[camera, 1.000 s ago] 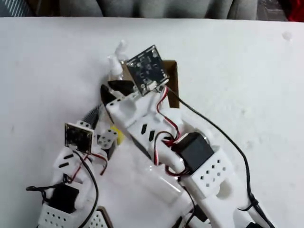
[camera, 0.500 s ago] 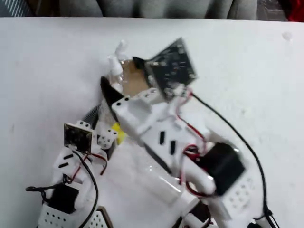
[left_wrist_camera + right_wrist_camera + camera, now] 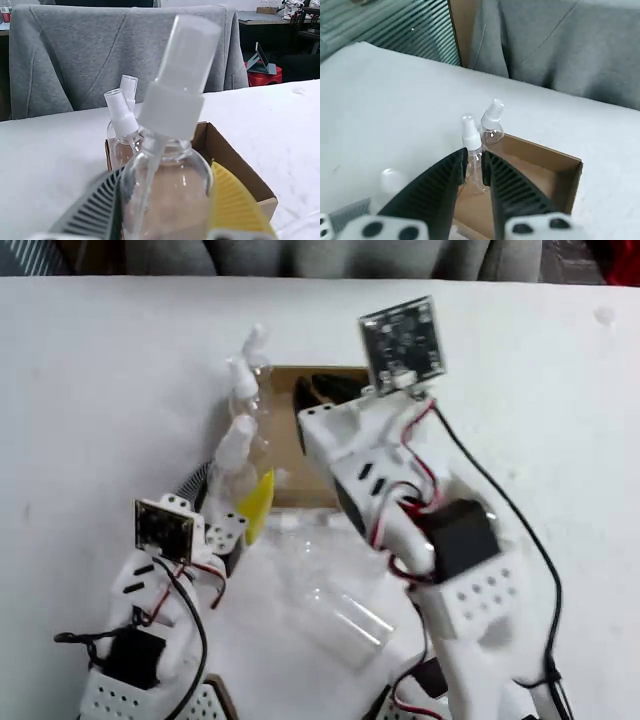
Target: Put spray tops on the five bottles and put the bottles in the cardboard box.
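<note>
Cardboard box (image 3: 300,455) lies open on the table (image 3: 520,390), and I place everything by it. Inside, packed into one corner, two capped bottles (image 3: 118,146) stand upright and close together, each with a white spray top. My left gripper (image 3: 228,490) is just outside the box, beside the wall that runs from that corner. It is closed on a clear bottle (image 3: 165,200), with the grey finger (image 3: 92,212) pressed to one side of the glass and the yellow finger (image 3: 237,205) to the other. This held bottle carries its own spray top (image 3: 180,85), which leans a little off vertical, and a thin tube runs down from it into the bottle. The bottle hangs beside the box wall, not inside the box. My right gripper (image 3: 475,159) is over the open box, above its brown floor, with the black tips pointing toward the corner where the two capped bottles stand. Its fingers are drawn almost together, with only a narrow slit between them and nothing held. The tips line up with the nearer of the two bottles, but I cannot tell whether they touch it. More clear bottles (image 3: 335,612) lie on their sides on the table just outside the box, on the side toward my arms.
</note>
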